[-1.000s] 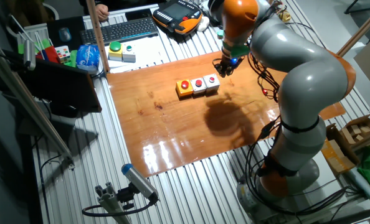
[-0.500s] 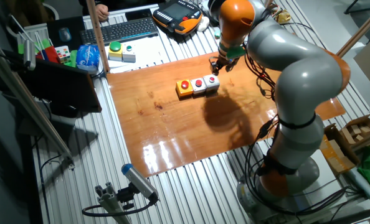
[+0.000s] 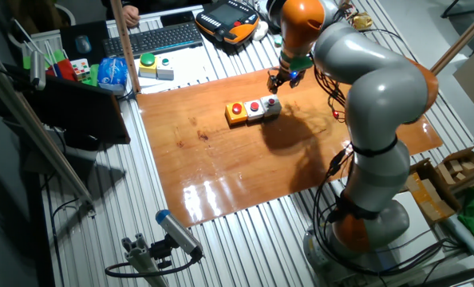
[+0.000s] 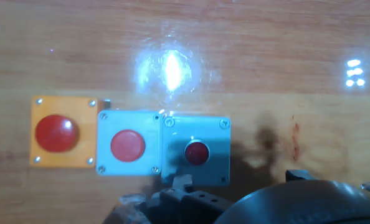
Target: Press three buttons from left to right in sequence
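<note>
The three buttons (image 3: 253, 109) sit in a joined row on the wooden board (image 3: 221, 159): an orange-yellow box (image 3: 236, 112) on the left and two silver-grey boxes to its right, each with a red round button. In the hand view the orange box (image 4: 59, 132), the middle grey box (image 4: 128, 144) and the right grey box (image 4: 196, 151) lie side by side. My gripper (image 3: 279, 80) hovers just behind and above the right end of the row. Only dark parts of the hand (image 4: 185, 198) show at the bottom edge of the hand view; the fingertips are not clear.
A large green dome button on a yellow box (image 3: 147, 63) and a grey box with a green dot (image 3: 164, 68) stand behind the board's left corner. A keyboard (image 3: 161, 37), an orange pendant (image 3: 227, 21) and a blue packet (image 3: 113, 73) lie further back.
My gripper has moved a little to the left and toward the back, closer to the right end of the button row. The buttons have not moved.
</note>
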Tool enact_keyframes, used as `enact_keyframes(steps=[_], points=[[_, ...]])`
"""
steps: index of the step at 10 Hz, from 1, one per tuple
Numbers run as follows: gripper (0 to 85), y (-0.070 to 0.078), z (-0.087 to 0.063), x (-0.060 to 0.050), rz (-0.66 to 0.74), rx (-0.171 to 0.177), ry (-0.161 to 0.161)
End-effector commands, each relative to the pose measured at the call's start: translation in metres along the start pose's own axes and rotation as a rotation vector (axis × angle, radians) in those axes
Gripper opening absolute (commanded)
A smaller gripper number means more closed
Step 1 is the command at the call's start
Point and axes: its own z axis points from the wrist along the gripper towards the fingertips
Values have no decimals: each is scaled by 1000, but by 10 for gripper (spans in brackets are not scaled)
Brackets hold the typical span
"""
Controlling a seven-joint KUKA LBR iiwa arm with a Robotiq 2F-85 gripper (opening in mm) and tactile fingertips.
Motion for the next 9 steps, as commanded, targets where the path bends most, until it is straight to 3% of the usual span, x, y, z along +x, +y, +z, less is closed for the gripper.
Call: enact_keyframes(steps=[1, 3, 9], points=[[743, 0, 7, -2, -3, 1, -2], [747, -5, 26, -8, -9, -13, -5], [737, -10, 60, -9, -35, -36, -6]])
